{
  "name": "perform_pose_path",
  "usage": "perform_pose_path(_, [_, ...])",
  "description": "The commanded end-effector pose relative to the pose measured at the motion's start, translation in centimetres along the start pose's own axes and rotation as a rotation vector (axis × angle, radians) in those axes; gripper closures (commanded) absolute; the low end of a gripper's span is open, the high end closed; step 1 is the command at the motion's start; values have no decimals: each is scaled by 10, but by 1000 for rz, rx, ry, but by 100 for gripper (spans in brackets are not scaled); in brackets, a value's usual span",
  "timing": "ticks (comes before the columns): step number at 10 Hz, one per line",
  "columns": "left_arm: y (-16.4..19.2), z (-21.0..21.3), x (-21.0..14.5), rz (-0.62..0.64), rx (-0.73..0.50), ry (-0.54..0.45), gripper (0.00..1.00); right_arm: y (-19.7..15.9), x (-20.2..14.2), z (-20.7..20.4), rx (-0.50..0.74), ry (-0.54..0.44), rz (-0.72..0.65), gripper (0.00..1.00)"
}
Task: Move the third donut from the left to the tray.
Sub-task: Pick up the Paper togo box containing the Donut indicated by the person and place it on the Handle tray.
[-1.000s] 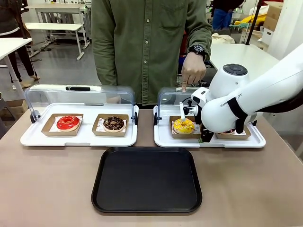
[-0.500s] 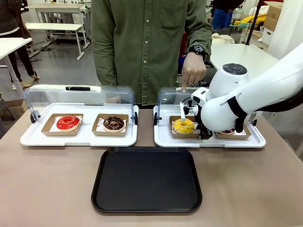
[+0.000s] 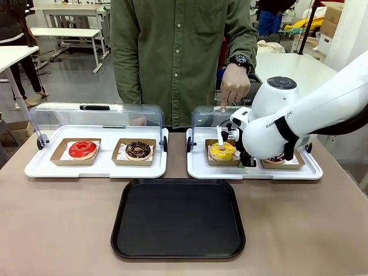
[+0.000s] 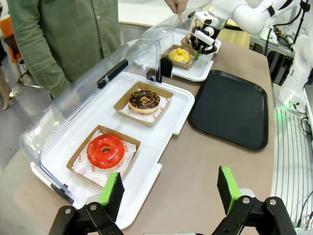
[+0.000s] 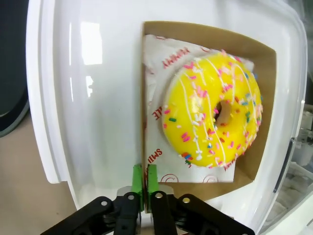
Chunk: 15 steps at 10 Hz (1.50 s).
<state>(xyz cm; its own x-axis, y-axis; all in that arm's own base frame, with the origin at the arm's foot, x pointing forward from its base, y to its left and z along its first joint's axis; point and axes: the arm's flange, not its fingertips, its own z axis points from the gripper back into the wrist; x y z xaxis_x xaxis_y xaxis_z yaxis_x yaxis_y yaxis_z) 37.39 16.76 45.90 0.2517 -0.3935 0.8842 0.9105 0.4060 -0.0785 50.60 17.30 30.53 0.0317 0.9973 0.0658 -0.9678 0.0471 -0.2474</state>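
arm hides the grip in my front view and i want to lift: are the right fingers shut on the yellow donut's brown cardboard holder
Observer: yes, right wrist view: the right fingers are shut on the side wall of the square brown cardboard holder.
Operator: touching the donut
Observer: no, the yellow-iced ring donut with sprinkles sits clear of them on white paper.
Operator: left arm in the way
Observer: no, the left fingers stand open far off, near the red-iced ring donut.
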Motion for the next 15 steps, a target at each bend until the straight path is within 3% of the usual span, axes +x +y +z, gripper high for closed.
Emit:
perform_pose_path(1, [1, 1, 1, -21, 0, -25, 0, -3, 4, 3, 13, 13, -16, 100])
perform_pose_path(4, [1, 1, 1, -21, 0, -25, 0, -4, 5, 5, 13, 17, -14, 100])
perform_pose_path(7, [1, 1, 1, -21, 0, -25, 0, -3, 6, 37, -71, -37, -6, 100])
perform_pose_path(10, [1, 1, 1, -21, 0, -25, 0, 22, 16, 92, -157, -43, -27, 100])
perform_pose_path(15, [1, 1, 1, -21, 0, -25, 0, 97, 41, 126, -62, -35, -82, 100])
